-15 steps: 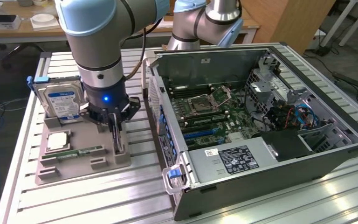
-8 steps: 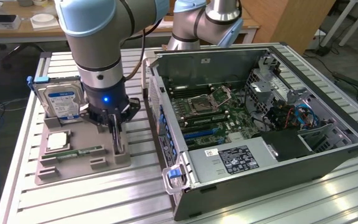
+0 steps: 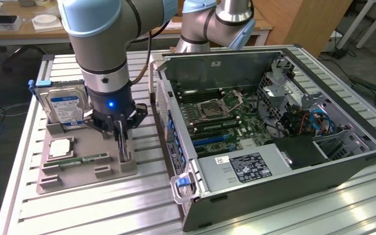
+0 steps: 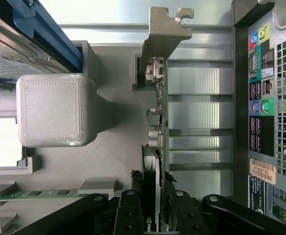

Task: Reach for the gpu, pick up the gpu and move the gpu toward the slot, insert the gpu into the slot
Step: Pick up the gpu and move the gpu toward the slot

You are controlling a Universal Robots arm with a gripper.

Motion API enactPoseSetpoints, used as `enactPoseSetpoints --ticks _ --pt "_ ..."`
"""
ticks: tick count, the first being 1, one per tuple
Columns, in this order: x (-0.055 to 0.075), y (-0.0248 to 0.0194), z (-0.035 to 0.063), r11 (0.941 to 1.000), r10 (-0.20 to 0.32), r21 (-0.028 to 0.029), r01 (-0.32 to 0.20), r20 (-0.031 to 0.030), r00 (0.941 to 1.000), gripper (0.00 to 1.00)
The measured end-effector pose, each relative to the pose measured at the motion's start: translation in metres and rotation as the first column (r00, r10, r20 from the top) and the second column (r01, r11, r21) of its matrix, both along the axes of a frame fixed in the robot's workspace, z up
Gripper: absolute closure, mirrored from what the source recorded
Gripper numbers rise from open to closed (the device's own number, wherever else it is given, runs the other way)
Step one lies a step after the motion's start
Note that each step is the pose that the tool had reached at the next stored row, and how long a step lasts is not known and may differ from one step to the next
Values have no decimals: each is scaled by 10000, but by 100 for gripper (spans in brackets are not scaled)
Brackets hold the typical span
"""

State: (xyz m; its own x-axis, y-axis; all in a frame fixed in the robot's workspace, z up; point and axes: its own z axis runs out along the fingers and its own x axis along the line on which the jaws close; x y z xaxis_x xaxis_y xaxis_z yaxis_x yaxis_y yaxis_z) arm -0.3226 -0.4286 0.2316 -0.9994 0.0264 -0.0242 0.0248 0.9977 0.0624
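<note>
On a slatted metal bench [image 3: 109, 210], a grey tray [image 3: 77, 178]. Upright at its far end, a blue-labelled hard drive [image 3: 65, 105]. Flat in front of that, 1 square CPU [image 3: 60, 147]; nearer still, 1 green memory stick [image 3: 83, 159]. To the exterior view's right, an open PC case [image 3: 293, 191] on its side, with motherboard [image 3: 234, 120], labelled power supply [image 3: 253, 167] and blue cables [image 3: 318, 120] inside. Coloured ports [image 4: 258, 93] on its back panel. Behind, a wooden desk [image 3: 25, 34].

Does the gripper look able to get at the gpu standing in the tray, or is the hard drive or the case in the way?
Yes. The gripper is down over the gpu and holds it between its jaws. The hard drive and the computer case stand clear on either side of the card.
</note>
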Motion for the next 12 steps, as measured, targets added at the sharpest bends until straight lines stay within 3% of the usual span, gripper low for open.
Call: enactPoseSetpoints --ticks 12 --pt "0 -1 69 10000 -1 1 1 0 10000 73"
